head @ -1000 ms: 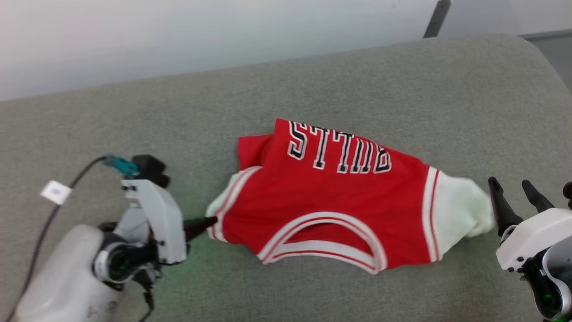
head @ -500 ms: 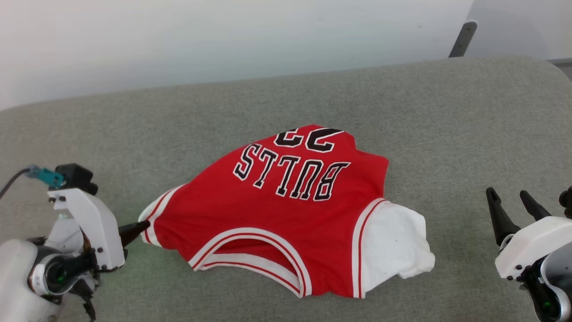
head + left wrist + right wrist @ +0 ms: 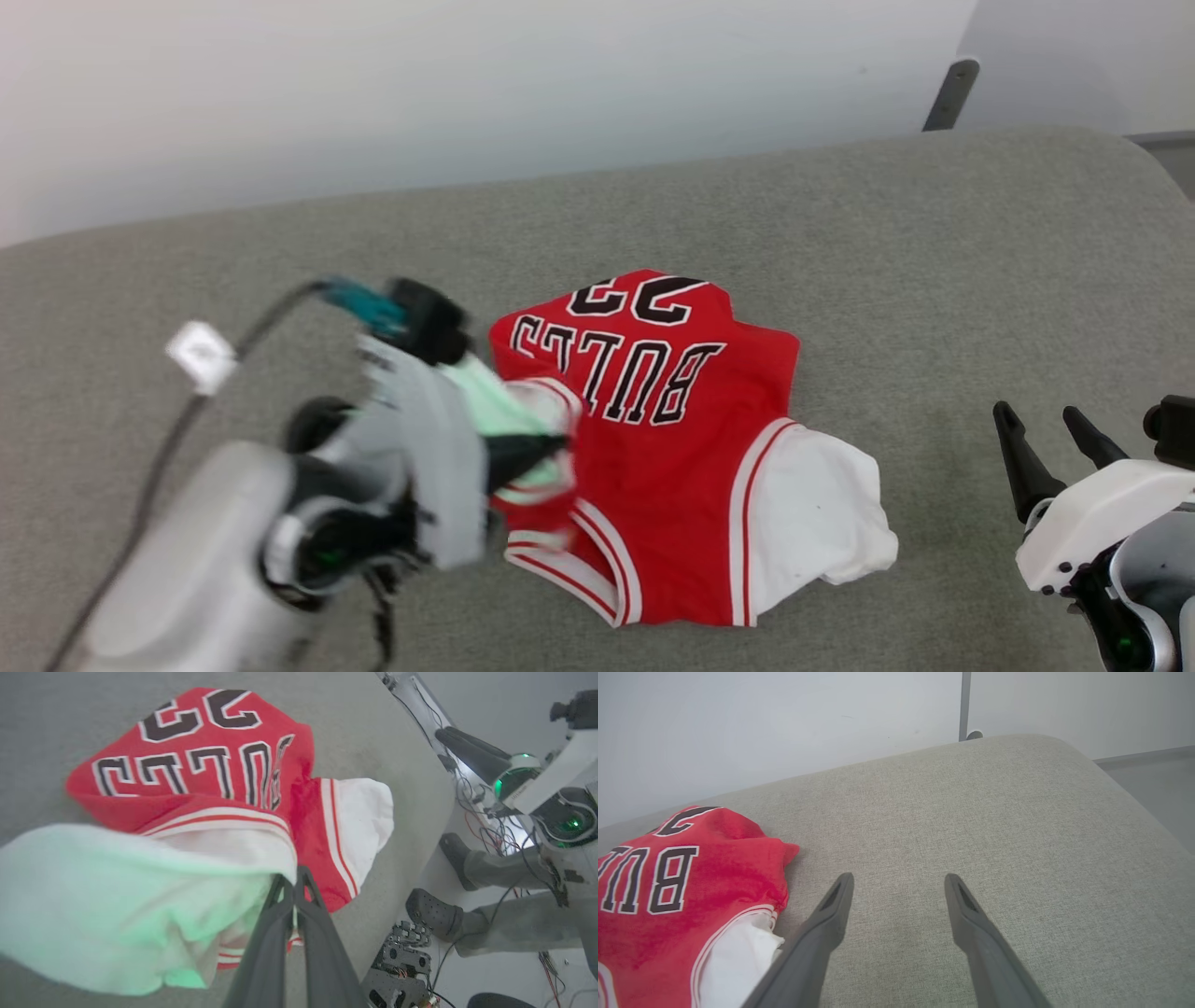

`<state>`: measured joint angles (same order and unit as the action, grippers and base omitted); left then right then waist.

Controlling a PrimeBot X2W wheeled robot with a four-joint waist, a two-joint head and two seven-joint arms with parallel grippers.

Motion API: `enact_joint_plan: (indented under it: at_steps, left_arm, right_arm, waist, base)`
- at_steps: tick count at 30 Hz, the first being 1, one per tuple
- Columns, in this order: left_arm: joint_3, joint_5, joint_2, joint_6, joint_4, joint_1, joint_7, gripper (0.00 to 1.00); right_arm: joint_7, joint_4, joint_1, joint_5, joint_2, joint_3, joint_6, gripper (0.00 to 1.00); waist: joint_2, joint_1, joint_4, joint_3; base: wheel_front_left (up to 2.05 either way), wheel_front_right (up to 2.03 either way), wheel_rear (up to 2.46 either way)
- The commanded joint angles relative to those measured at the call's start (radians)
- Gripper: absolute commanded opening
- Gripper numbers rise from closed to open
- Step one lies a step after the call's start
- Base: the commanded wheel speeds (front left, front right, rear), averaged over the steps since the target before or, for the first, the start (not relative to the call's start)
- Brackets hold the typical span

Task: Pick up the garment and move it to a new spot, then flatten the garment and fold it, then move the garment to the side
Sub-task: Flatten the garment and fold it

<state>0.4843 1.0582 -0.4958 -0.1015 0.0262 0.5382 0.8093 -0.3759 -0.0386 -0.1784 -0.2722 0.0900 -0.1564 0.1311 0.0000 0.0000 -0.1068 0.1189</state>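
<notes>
Left pincer point(image 3: 549, 450), clamped tight on the white sleeve point(image 3: 504, 406) of the garment point(image 3: 686, 485), has swung from the lower-left edge to left of centre, doubling that sleeve over the red body. Garment lies mid-frame on the grey cushion point(image 3: 934, 243). Likely the first fold beginning. Right pincer point(image 3: 1033, 411), lower right, stays wide and idle.

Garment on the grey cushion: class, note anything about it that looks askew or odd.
The garment is bunched, not flat: one white sleeve is pinched in the shut left gripper and drawn over the red body.
</notes>
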Motion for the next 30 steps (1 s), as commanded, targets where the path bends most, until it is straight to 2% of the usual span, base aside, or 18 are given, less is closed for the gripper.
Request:
enact_joint_plan:
  at_steps: [1,4,6,8,10,12,13,15,16,17,18,19,25,30]
  left_arm:
    - [0.026,-0.003,0.016,-0.007,-0.013,0.011,0.011,0.0]
    - [0.08,-0.024,0.04,-0.013,-0.02,0.004,0.025,0.04]
    - [0.114,-0.042,0.051,-0.015,-0.01,-0.01,0.022,0.13]
    - [0.144,-0.054,0.058,-0.02,0.012,-0.025,0.014,0.14]
    - [0.165,-0.066,0.07,-0.023,0.037,-0.035,-0.005,0.25]
    - [0.191,-0.091,0.074,-0.024,0.063,-0.044,-0.027,0.26]
    - [0.205,-0.103,0.077,-0.026,0.076,-0.047,-0.042,0.36]
    - [0.231,-0.13,0.082,-0.028,0.106,-0.048,-0.069,0.41]
    - [0.244,-0.141,0.084,-0.029,0.118,-0.044,-0.081,0.48]
    - [0.254,-0.146,0.088,-0.029,0.131,-0.041,-0.09,0.78]
    - [0.261,-0.156,0.088,-0.03,0.14,-0.034,-0.1,0.94]
    - [0.263,-0.159,0.087,-0.03,0.148,-0.027,-0.11,1.0]
    - [0.229,-0.12,0.068,-0.027,0.151,0.014,-0.116,1.0]
    - [0.177,-0.071,0.022,0.002,0.081,0.035,-0.072,1.0]
  right_arm:
    - [0.005,0.003,0.003,-0.007,-0.002,0.002,-0.001,1.0]
    - [0.009,0.0,-0.004,-0.012,-0.005,0.007,-0.001,1.0]
    - [0.015,-0.004,-0.009,-0.015,-0.007,0.009,-0.001,1.0]
    - [0.021,-0.005,-0.013,-0.017,-0.009,0.012,-0.001,1.0]
    - [0.027,-0.008,-0.016,-0.019,-0.013,0.014,-0.001,1.0]
    - [0.034,-0.011,-0.017,-0.019,-0.015,0.013,-0.001,1.0]
    - [0.037,-0.013,-0.017,-0.022,-0.017,0.013,-0.001,1.0]
    - [0.044,-0.019,-0.016,-0.023,-0.02,0.015,-0.001,1.0]
    - [0.045,-0.02,-0.016,-0.024,-0.022,0.016,-0.001,1.0]
    - [0.049,-0.021,-0.017,-0.026,-0.023,0.017,-0.001,1.0]
    - [0.05,-0.023,-0.018,-0.026,-0.023,0.018,-0.001,1.0]
    - [0.053,-0.022,-0.021,-0.024,-0.024,0.021,-0.001,1.0]
    - [0.075,-0.009,-0.029,-0.019,-0.019,0.028,-0.001,1.0]
    - [0.098,0.017,-0.022,-0.009,-0.011,0.04,-0.001,1.0]
  waist:
    - [0.0,0.0,-0.014,0.009]
    - [0.0,0.0,-0.031,0.024]
    - [0.0,0.0,-0.041,0.033]
    - [0.0,0.0,-0.05,0.043]
    - [0.0,0.0,-0.057,0.053]
    - [0.0,0.0,-0.061,0.06]
    - [0.0,0.0,-0.063,0.063]
    - [0.0,0.0,-0.063,0.067]
    - [0.0,0.0,-0.062,0.069]
    - [0.0,0.0,-0.06,0.07]
    - [0.0,0.0,-0.058,0.07]
    - [0.0,0.0,-0.056,0.07]
    - [0.0,0.0,-0.034,0.057]
    - [0.0,0.0,-0.013,0.033]
  base:
    - [0.0,0.0,0.0]
    - [0.0,0.0,0.0]
    - [0.0,0.0,0.0]
    - [0.0,0.0,0.0]
    - [0.0,0.0,0.0]
    - [0.0,0.0,0.0]
    - [0.0,0.0,0.0]
    - [0.0,0.0,0.0]
    - [0.0,0.0,0.0]
    - [0.0,0.0,0.0]
    - [0.0,0.0,0.0]
    - [0.0,0.0,0.0]
    - [0.0,0.0,0.0]
    - [0.0,0.0,0.0]
